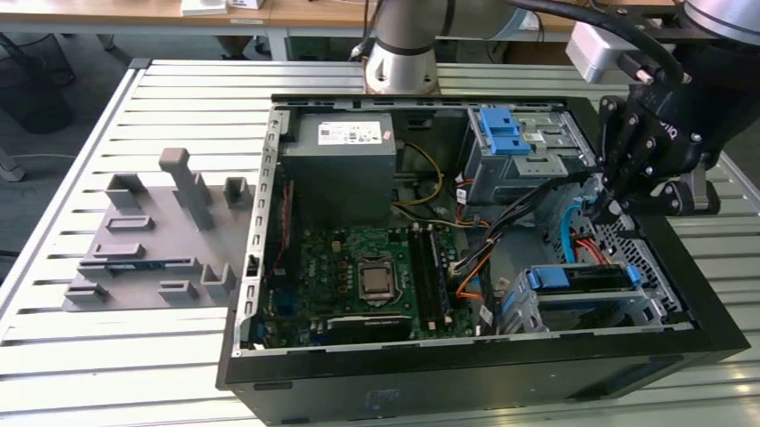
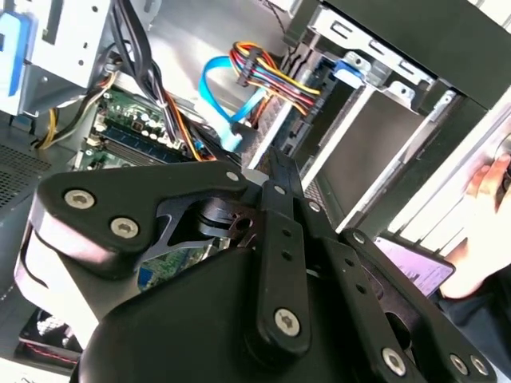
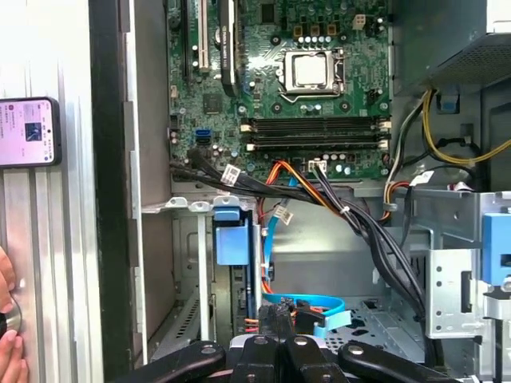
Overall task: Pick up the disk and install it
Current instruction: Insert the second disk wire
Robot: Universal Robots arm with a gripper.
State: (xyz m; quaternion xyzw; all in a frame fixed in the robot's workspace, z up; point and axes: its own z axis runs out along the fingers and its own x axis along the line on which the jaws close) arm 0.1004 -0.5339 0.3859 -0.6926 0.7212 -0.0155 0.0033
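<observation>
The disk (image 1: 581,278) sits in the lower drive cage of the open computer case (image 1: 475,378), at the exterior view's right, with its blue side rail facing up. In the first wrist view the same blue rail (image 3: 227,239) shows in the cage slot, just ahead of my gripper (image 3: 277,323). My gripper (image 1: 611,209) hangs inside the case above that cage, shut and with nothing between its fingers, a short way from the disk. A blue data cable (image 3: 315,307) and a coloured wire bundle (image 2: 267,68) lie close to the fingertips (image 2: 278,171).
The blue-latched upper drive bay (image 1: 513,133) and the grey power supply (image 1: 338,169) stand at the back of the case, with the motherboard (image 1: 362,276) below them. A grey fixture plate (image 1: 155,240) lies on the slatted table. A person's hand (image 3: 6,319) and a phone (image 3: 28,132) rest beside the case.
</observation>
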